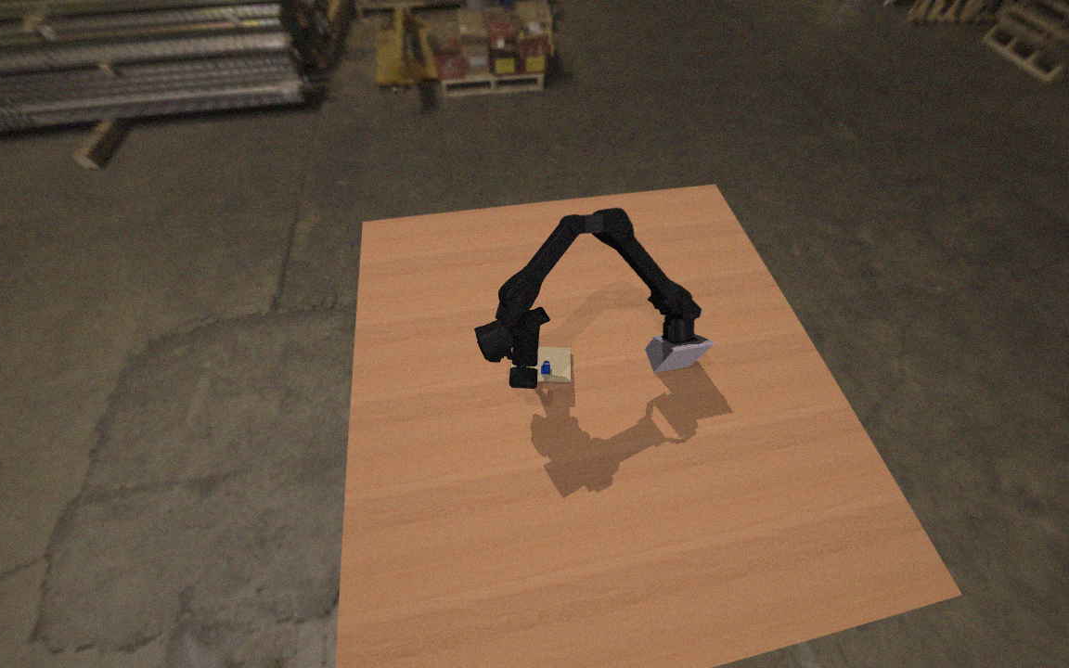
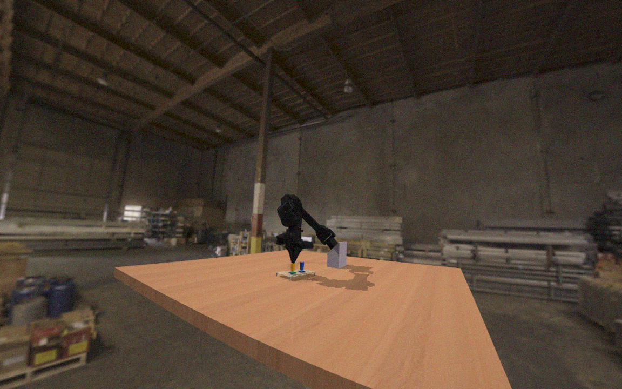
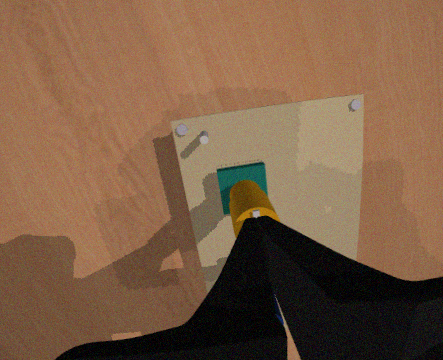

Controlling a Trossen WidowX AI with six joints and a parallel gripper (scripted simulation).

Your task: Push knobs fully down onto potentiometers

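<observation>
The surface [image 1: 646,540] [image 2: 400,319] [image 3: 81,75] is a thick slab of warm brown wood, straight-sided, with fine grain running in streaks. A matte black jointed arm [image 1: 555,249] [image 2: 313,222] arches over it from a pale grey wedge-shaped base [image 1: 676,357] [image 2: 336,256], which stands toward the right edge in the top view. The black end effector [image 1: 523,376] [image 2: 292,262] [image 3: 256,227] is clenched on nothing, its tapered tip pointing down at the top of the yellow-orange knob [image 2: 292,267] [image 3: 248,197]. The flat cream circuit board [image 1: 559,357] [image 2: 306,274] [image 3: 326,150] stands nearer the left edge than the right, closer to the far left corner than the near right one. On it are a square teal potentiometer [image 2: 292,273] [image 3: 246,172] beneath the yellow-orange knob and, beside that pair, an upright cylindrical blue knob [image 1: 546,367] [image 2: 302,266]. Whether either knob is fully seated cannot be told. Smallest are the round greyish corner studs [image 3: 181,130] and a slim pale pin [image 3: 204,138].
</observation>
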